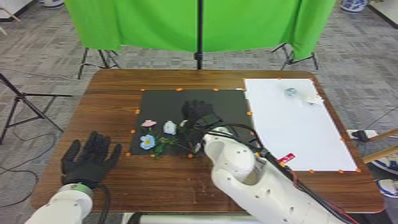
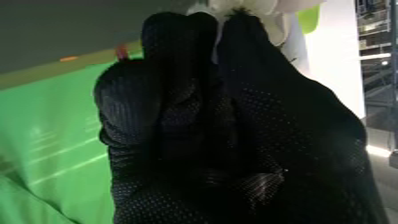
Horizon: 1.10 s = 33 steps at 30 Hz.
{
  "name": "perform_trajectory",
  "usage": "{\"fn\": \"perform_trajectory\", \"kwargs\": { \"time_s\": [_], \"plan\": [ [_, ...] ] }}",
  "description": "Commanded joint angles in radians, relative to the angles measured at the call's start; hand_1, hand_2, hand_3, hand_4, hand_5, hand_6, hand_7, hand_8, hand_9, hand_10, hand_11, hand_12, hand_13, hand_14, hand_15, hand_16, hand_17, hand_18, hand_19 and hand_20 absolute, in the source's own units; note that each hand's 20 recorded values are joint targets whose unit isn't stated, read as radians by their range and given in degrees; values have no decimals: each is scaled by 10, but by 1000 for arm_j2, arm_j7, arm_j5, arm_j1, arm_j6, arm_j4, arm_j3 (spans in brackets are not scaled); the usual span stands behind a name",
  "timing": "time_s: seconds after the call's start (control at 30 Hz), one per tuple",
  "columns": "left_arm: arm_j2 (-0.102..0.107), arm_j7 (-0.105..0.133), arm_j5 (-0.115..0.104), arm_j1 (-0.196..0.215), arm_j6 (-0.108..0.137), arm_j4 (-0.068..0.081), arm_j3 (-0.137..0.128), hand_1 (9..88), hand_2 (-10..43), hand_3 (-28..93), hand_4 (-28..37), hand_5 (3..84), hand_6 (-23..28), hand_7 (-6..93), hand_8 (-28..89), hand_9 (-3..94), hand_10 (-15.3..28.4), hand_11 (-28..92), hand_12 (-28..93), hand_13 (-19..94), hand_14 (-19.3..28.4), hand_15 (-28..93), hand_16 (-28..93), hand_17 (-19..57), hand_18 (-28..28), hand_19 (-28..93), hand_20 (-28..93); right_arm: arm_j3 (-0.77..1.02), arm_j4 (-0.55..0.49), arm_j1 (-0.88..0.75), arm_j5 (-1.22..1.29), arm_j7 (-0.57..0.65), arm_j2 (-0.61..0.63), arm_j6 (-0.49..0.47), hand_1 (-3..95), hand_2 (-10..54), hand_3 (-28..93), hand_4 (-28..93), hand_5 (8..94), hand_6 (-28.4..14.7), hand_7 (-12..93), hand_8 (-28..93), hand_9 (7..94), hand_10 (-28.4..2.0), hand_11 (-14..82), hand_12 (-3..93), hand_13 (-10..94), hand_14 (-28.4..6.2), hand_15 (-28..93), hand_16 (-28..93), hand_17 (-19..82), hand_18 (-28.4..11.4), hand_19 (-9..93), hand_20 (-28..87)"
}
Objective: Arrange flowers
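My left hand (image 1: pixel 87 159) is open with spread fingers over the table's left front. My right hand (image 1: pixel 199 114) is over the black mat (image 1: pixel 218 96), just right of the flowers. On the mat's left side lie a pink flower (image 1: pixel 148 123), a blue flower (image 1: pixel 147 142) and a white flower (image 1: pixel 170 127), with green stems and leaves near them. In the right wrist view white petals (image 2: pixel 266 9) are close behind the tip of my right hand (image 2: pixel 209 115), with the green curtain (image 2: pixel 308 19) beside them. Whether the hand holds the petals is hidden by the glove.
A white sheet (image 1: pixel 289 130) lies on the table's right, with a small bluish thing (image 1: pixel 290 91) and a whitish thing (image 1: pixel 314 100) near its far end. A red tag (image 1: pixel 286 158) is by my right arm. Beyond the table (image 1: pixel 111 107) hangs a green curtain (image 1: pixel 155 25).
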Motion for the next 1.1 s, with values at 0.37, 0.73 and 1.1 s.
{"fn": "perform_trajectory", "kwargs": {
  "time_s": [0.37,0.73,1.1],
  "plan": [
    [-11,-3,-40,32,58,10,-16,280,186,759,-283,508,63,392,-177,486,153,422,154,357,158,604,-68,-29,158,459,231,40,-43,-47,1,28,11,-92,652,-95,669,-283,646,-22,311,40,749,-119,108,420,692,-48,416,419,440,-166,825,210],
    [-11,-5,-40,23,59,14,-15,280,186,759,-283,508,63,394,-178,487,152,423,154,357,159,607,-69,-29,158,461,230,60,-74,-68,14,36,19,-118,646,-95,663,-283,609,-22,214,-118,695,-133,147,331,671,-54,408,402,425,-172,802,231],
    [-22,-1,-20,31,32,12,-24,280,186,759,-283,503,63,394,-179,485,152,423,153,355,156,605,-69,-29,158,462,229,205,-184,-123,60,61,103,-63,577,-95,685,-281,572,-44,179,-107,641,-166,220,210,641,-80,423,365,403,-189,803,228]
  ]
}}
